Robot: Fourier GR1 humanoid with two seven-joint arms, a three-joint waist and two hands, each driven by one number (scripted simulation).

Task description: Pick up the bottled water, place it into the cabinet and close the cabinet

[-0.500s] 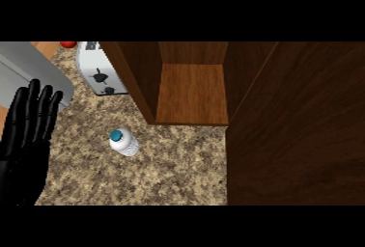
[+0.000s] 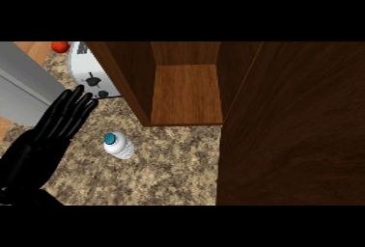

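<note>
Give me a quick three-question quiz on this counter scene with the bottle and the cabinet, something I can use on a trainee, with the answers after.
1. True or false: the bottled water is already inside the cabinet.
2. Which hand shows in the head view, and how are its fingers? A) the left hand, fingers straight; B) the right hand, curled round the bottle; C) both hands, shut.
3. Fill in: the white appliance by the cabinet's left wall is a ____.

Key
1. False: it stands on the granite counter, in front of the open cabinet and apart from the hand.
2. A.
3. Toaster.
</note>
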